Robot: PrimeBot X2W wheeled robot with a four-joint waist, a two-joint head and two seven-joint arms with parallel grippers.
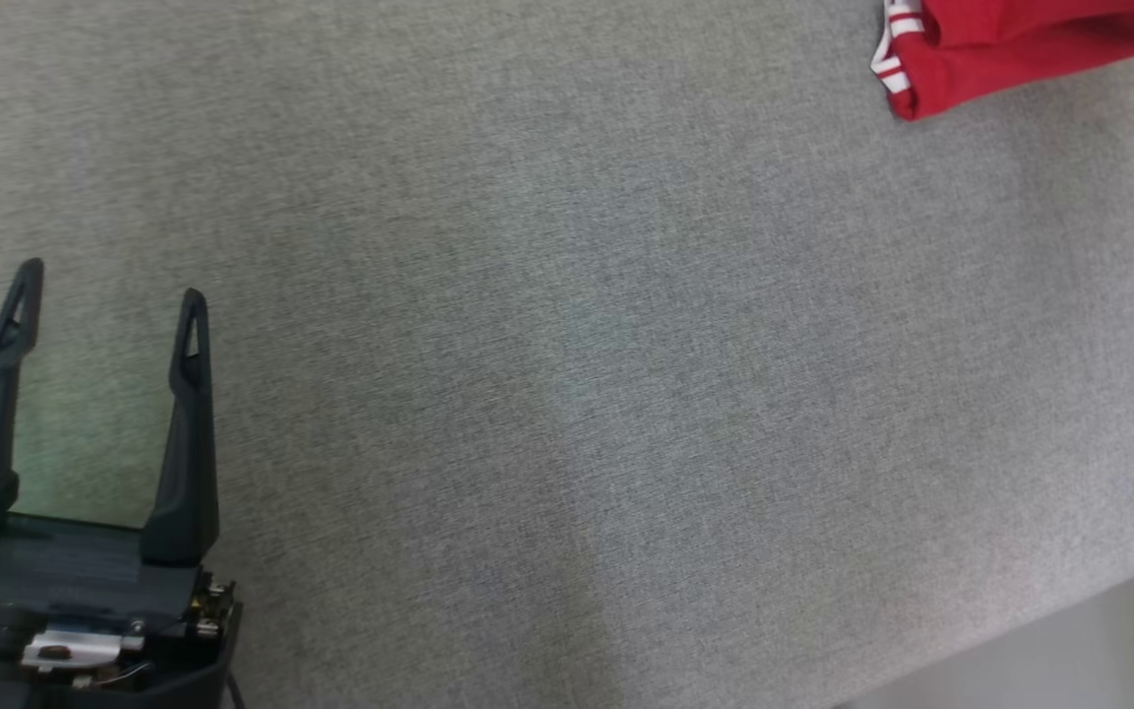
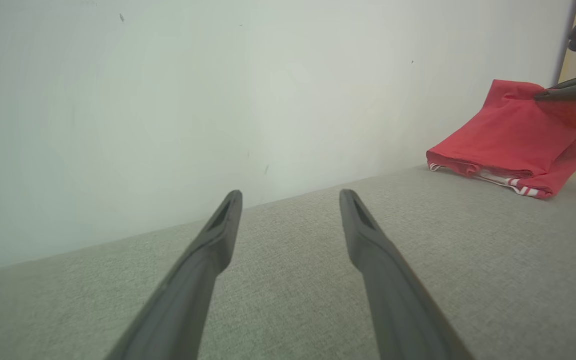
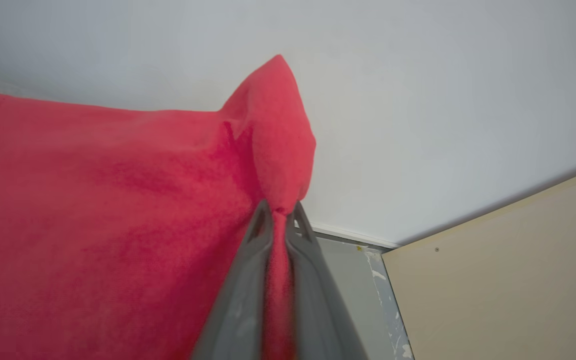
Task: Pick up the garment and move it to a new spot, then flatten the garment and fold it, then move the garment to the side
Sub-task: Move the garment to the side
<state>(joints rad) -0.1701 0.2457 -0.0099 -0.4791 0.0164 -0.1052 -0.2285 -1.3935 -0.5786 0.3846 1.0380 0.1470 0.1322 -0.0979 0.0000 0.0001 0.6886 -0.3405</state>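
- A grey woven-fabric tabletop [image 1: 567, 394] ran back to a plain white wall [image 2: 168, 100].
- The red soft-cloth garment with white-striped trim [image 1: 1020, 39] sat at the tabletop's far right corner. Its striped hem rested on the surface and its upper part was drawn up.
- The right gripper [image 3: 279, 207] had its fingers pinched tight on a bunched peak of the red cloth.
- The left gripper [image 1: 112, 281] sat low over the tabletop's left side, well apart from the garment, its fingers spread wide around nothing.
- The cloth looked light and limp, likely to sag and crumple from a single pinch, but neither slippery nor fragile.
- For flattening, corners along the striped hem seemed the best holds, one per gripper.
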